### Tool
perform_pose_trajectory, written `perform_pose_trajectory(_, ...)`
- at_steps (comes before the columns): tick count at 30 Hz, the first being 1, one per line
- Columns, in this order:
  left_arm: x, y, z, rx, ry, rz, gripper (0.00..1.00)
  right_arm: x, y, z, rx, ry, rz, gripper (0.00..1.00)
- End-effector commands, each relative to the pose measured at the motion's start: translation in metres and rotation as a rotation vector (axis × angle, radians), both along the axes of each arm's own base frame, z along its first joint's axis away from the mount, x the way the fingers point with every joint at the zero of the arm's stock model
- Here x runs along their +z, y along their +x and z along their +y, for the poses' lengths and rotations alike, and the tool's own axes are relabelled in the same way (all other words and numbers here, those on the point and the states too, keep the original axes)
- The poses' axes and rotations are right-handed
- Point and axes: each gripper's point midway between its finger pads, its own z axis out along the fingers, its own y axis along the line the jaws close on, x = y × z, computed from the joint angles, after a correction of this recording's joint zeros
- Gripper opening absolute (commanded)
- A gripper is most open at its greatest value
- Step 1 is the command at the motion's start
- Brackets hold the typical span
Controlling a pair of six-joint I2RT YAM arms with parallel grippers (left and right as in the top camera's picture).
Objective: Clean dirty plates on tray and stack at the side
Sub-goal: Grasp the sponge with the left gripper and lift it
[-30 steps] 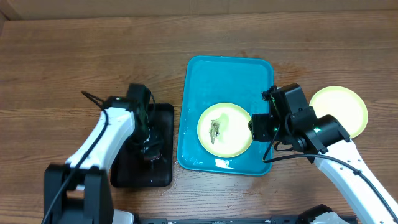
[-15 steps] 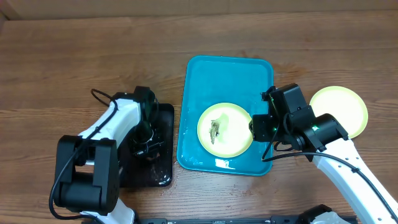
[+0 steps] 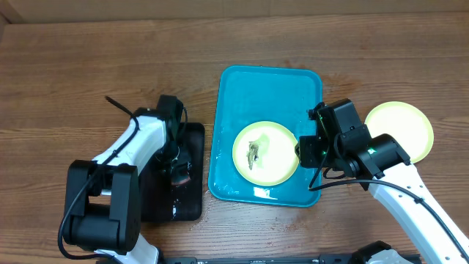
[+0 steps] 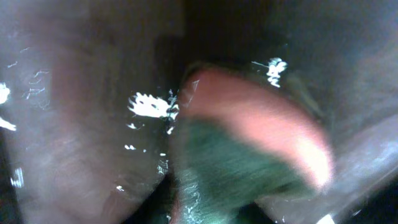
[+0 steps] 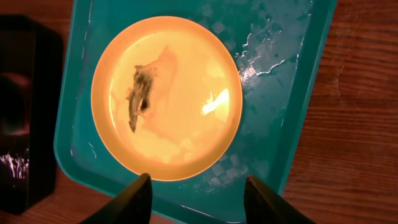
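A pale yellow-green plate (image 3: pixel 265 152) with a dark food smear lies on the blue tray (image 3: pixel 271 84), near its front edge. It also shows in the right wrist view (image 5: pixel 166 96), lying on the wet tray (image 5: pixel 292 74). My right gripper (image 5: pixel 202 202) is open and empty, well above the tray's rim beside the plate's edge. A clean plate (image 3: pixel 404 123) lies on the table right of the tray, partly under my right arm; whether more lie beneath it is hidden. My left gripper (image 3: pixel 179 173) is low over the black tray, shut on a pink-and-green sponge (image 4: pixel 249 143).
The smaller black tray (image 3: pixel 192 209) stands left of the blue tray and shows wet glints; its edge appears in the right wrist view (image 5: pixel 25 93). Water streaks lie on the blue tray's floor. Bare wooden table surrounds both trays.
My left gripper has shifted slightly toward the far side within the black tray, and its arm has swung. The right arm and the plates have not moved.
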Motion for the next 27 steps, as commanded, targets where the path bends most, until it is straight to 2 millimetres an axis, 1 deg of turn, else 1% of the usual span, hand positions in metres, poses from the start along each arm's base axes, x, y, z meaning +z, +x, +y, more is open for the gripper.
perform_pose_trajectory(1, -0.007, -0.011, 0.007, -0.015, 0.035, 0.005, 0.04, 0.0, 0.003, -0.003, -0.017, -0.009, -0.007, 0.41)
perform_pose_trajectory(4, -0.003, -0.01, 0.002, -0.01, 0.006, 0.009, 0.04, -0.001, 0.01, -0.02, -0.153, -0.067, -0.022, 0.4)
perform_pose_trajectory(7, 0.011, -0.004, -0.001, -0.009, -0.007, 0.014, 0.04, -0.001, 0.015, -0.033, -0.229, -0.114, -0.045, 0.4)
perform_pose_trajectory(9, 0.024, 0.002, -0.002, -0.015, -0.008, 0.012, 0.05, -0.001, 0.017, -0.035, -0.243, -0.122, -0.052, 0.4)
perform_pose_trajectory(11, 0.043, 0.012, -0.003, -0.038, -0.012, -0.005, 0.04, -0.003, 0.019, -0.037, -0.251, -0.123, -0.048, 0.4)
perform_pose_trajectory(14, 0.075, 0.027, -0.006, -0.062, -0.02, -0.048, 0.05, -0.012, 0.023, -0.041, -0.265, -0.129, -0.02, 0.41)
perform_pose_trajectory(15, 0.086, 0.033, -0.006, -0.066, -0.022, -0.066, 0.04, -0.017, 0.024, -0.039, -0.257, -0.119, 0.0, 0.44)
perform_pose_trajectory(16, 0.097, 0.038, -0.007, -0.071, -0.025, -0.083, 0.04, -0.022, 0.025, -0.034, -0.23, -0.101, 0.02, 0.45)
perform_pose_trajectory(18, 0.116, 0.046, -0.008, -0.082, -0.029, -0.112, 0.04, -0.034, 0.026, -0.019, -0.132, -0.058, 0.061, 0.46)
perform_pose_trajectory(19, 0.125, 0.049, -0.009, -0.085, -0.03, -0.125, 0.04, -0.041, 0.026, -0.011, -0.081, -0.036, 0.086, 0.48)
perform_pose_trajectory(20, 0.134, 0.051, -0.009, -0.085, -0.031, -0.136, 0.04, -0.047, 0.025, -0.007, -0.062, -0.027, 0.108, 0.49)
perform_pose_trajectory(22, 0.153, 0.056, -0.01, -0.089, -0.034, -0.16, 0.04, -0.063, 0.026, -0.002, -0.053, -0.022, 0.158, 0.49)
perform_pose_trajectory(24, 0.17, 0.058, -0.01, -0.089, -0.037, -0.179, 0.04, -0.079, 0.027, -0.002, -0.053, -0.039, 0.196, 0.49)
perform_pose_trajectory(27, 0.196, 0.059, -0.011, -0.089, -0.04, -0.207, 0.04, -0.097, 0.03, -0.001, -0.054, -0.051, 0.229, 0.49)
